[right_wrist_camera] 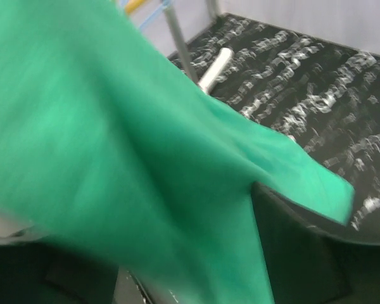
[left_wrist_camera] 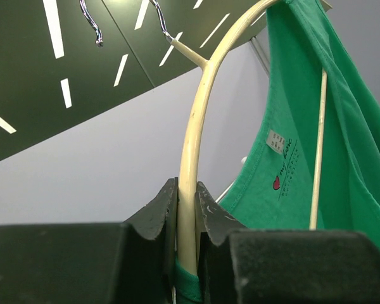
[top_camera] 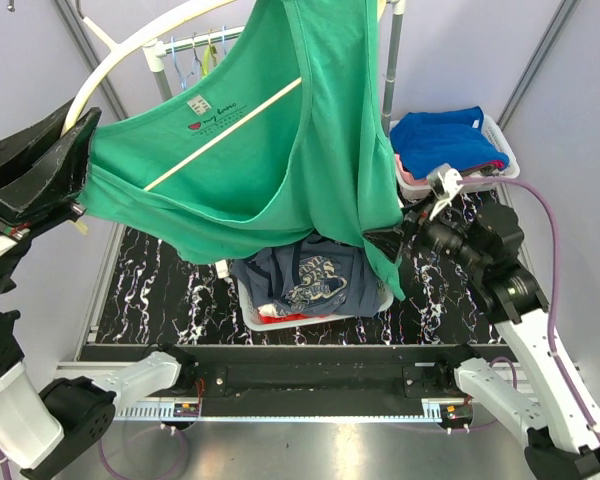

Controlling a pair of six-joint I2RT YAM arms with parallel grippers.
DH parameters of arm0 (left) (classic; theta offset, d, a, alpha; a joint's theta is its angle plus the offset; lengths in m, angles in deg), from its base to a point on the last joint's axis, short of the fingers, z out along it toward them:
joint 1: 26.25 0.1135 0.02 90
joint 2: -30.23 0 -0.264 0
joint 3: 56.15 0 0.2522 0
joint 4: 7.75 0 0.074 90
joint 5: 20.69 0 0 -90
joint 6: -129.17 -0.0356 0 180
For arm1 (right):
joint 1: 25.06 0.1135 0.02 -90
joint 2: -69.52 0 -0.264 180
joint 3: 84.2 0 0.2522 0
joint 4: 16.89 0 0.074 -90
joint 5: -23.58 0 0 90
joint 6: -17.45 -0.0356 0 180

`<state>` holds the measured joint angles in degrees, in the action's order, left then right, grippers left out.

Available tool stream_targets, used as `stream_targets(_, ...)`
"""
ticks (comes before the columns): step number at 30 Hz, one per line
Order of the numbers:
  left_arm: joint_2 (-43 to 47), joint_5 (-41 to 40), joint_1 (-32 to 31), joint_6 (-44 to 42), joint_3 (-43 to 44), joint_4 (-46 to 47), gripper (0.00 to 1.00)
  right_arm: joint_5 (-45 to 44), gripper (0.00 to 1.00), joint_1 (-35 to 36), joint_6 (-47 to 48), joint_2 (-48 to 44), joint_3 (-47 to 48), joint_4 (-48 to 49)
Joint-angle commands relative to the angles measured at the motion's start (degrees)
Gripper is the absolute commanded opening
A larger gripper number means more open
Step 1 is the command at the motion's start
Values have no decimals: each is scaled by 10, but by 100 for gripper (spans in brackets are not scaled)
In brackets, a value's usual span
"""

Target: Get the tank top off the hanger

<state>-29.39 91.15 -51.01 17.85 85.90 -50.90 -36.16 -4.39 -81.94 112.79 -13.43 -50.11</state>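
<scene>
A green tank top [top_camera: 280,130] hangs on a cream hanger [top_camera: 140,50] whose thin crossbar [top_camera: 225,135] runs through it. At the left, my left gripper [top_camera: 80,150] is shut on the hanger's curved arm, right where the cloth's strap ends. In the left wrist view the hanger [left_wrist_camera: 199,107] rises from between the left gripper's [left_wrist_camera: 187,209] jaws, and the tank top [left_wrist_camera: 342,126] hangs to the right. My right gripper [top_camera: 388,243] is at the top's lower right hem. In the right wrist view its fingers [right_wrist_camera: 297,247] stand wide apart, and the blurred tank top [right_wrist_camera: 114,126] drapes across them.
A white basket [top_camera: 507,150] of blue clothes stands at the back right. Another basket [top_camera: 265,322] with dark clothing sits below the tank top on the black marbled table [top_camera: 150,290]. A rack with hangers [top_camera: 195,45] and an upright pole [top_camera: 393,60] stand behind.
</scene>
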Motion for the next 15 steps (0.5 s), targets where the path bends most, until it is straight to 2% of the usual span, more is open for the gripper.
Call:
stream_targets(1,6,7,5,22,7,80,0,113,67,1,-69,51,25,148)
stream_targets(2,10,8,5,21,5,80,0,126,53,2,-99,59,29,167)
stream_targets(4,13,10,8,22,-4,80,0,158,36,2,-132,76,48,233)
stream_targets(5,17,12,8,22,-8,80,0,166,19,3,-162,80,55,253)
stream_targets(7,21,14,9,22,-21,82,0,182,4,7,-188,92,78,303)
stream_targets(8,24,14,9,24,-23,83,0,186,0,10,-208,97,85,318)
stream_targets(15,20,12,17,32,-4,101,0,220,0,44,-259,139,168,393)
